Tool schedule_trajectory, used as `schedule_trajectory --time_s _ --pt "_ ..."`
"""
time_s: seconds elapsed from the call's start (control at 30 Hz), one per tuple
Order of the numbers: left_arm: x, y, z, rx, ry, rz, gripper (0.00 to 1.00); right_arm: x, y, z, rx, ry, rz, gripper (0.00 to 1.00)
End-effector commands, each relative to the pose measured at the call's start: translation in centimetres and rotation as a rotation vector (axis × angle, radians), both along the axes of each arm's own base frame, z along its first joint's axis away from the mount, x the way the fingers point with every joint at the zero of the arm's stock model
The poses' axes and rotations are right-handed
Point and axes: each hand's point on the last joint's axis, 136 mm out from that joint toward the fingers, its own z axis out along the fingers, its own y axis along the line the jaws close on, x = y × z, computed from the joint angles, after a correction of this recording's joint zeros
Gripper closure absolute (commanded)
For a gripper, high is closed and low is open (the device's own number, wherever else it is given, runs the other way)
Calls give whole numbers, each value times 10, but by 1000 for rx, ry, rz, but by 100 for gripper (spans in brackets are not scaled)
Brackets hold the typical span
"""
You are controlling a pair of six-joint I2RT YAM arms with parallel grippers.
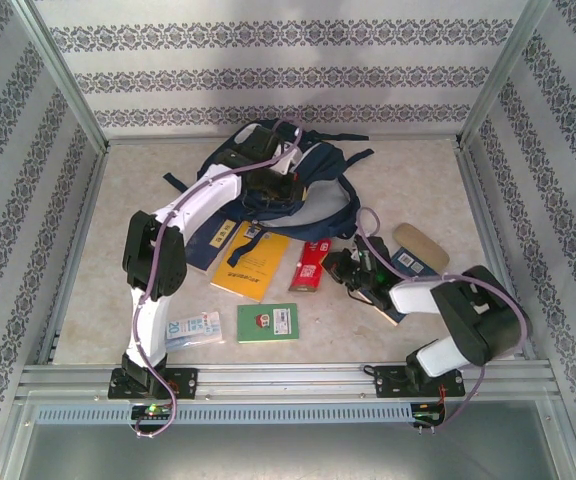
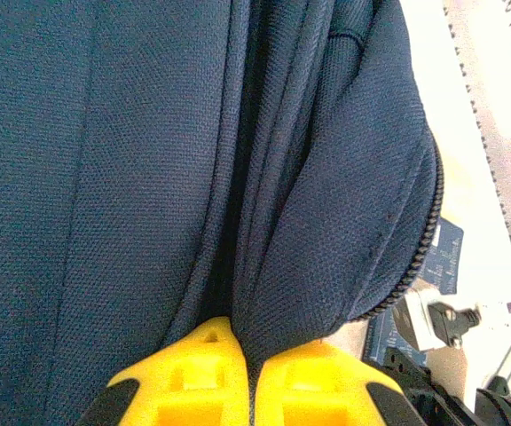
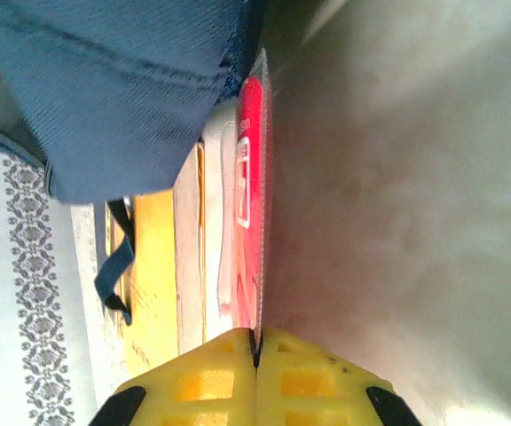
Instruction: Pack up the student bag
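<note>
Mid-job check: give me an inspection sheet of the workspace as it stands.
Surface: beige tabletop, no spills seen.
Job's things: student bag lying at the far middle, red packet in front of it.
Clutter: yellow book, green card, blue-white packet and tan oval piece lie in front of the bag.
Grippers: left gripper shut on the bag's fabric; right gripper shut on the red packet's edge.
Cables: lilac cable looped along each arm.
Surroundings: patterned walls, metal frame rail at the near edge.

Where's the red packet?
In the top view, the flat red packet lies mid-table between the yellow paper notebook and the right gripper, whose jaws pinch its edge, near the navy-blue fabric student bag.
</note>
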Motion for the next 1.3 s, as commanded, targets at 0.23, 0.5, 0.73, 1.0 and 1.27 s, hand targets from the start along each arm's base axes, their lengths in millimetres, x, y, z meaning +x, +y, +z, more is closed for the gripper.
schedule_trajectory --time_s 0.23,0.5,0.73,1.0,1.27 --pt "26 36 54 -107 -75 126 100 -51 -43 41 -77 -56 6 100" --pt "24 49 111 -135 -215 148 100 -69 -81 143 -83 -298 -131 100" --pt "17 52 136 -157 -273 137 100 -25 -56 188 -13 -356 -97 100" --pt "7 52 140 -163 -286 110 100 46 -18 239 97 -366 -75 100" --pt "-5 50 155 -210 -311 90 100 103 0 208 122 -232 -161 100"
